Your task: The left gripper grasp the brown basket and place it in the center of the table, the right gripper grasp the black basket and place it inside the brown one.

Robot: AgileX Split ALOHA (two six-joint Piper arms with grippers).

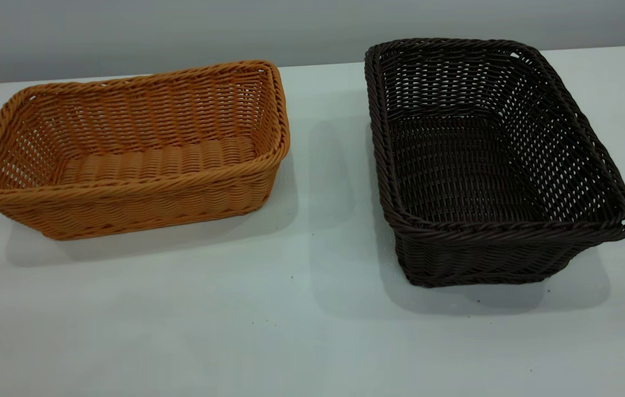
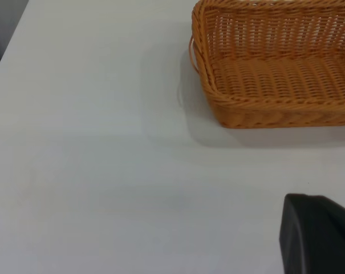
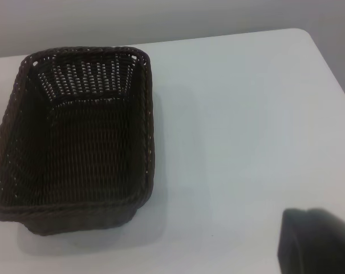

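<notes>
Bare white table (image 1: 301,331) in the foreground, two empty wicker baskets side by side beyond it, a clear strip of tabletop between them. Brown basket (image 1: 130,154) at the exterior view's left, long axis across the frame; black basket (image 1: 489,160) at the right, long axis running away from the camera. Neither touched, neither lifted — task not yet begun, by the look of it.

No arm in the exterior view. Left gripper (image 2: 317,234) only a dark corner at the wrist view's edge, off the brown basket's short end, well apart; fingers impossible to judge. Right gripper (image 3: 317,240) likewise a dark sliver, clear of the black basket's long flank, its opening unreadable.

Likely first move — left gripper across to the brown basket's near short rim, that arm being the closer.
</notes>
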